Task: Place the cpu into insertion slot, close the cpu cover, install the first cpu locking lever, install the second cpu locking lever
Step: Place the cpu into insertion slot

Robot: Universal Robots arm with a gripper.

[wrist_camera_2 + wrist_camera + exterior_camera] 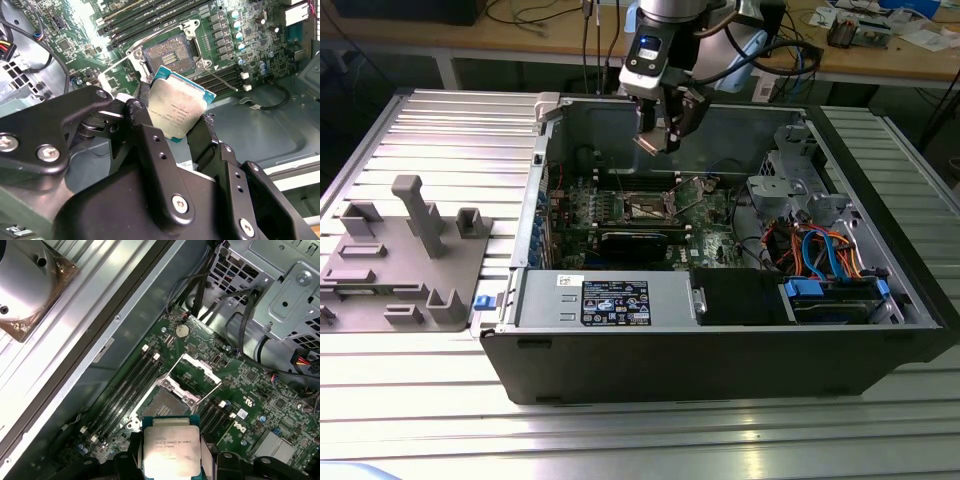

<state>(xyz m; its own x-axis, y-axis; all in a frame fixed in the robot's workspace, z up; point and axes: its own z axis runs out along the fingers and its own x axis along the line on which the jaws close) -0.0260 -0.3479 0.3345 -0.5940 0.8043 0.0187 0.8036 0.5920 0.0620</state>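
Observation:
My gripper (658, 128) hangs over the open computer case, shut on the cpu (177, 112), a flat square chip with a dull silver top and a green rim. In both wrist views the chip sits between the two black fingers (150, 145), and the cpu (170, 446) is above and short of the board. The insertion slot (165, 406) lies bare with its contact field showing. In the exterior view the insertion slot (648, 207) is below the gripper. The cpu cover (199, 371) stands swung open beside the socket. A thin wire locking lever (220, 80) is loose.
Memory slots (125, 385) flank the socket. A long black card (635, 242) and the power supply (610, 300) lie nearer the case front. A drive cage with blue and orange cables (825, 250) is at the exterior view's right. A grey fixture (410, 250) stands outside the case.

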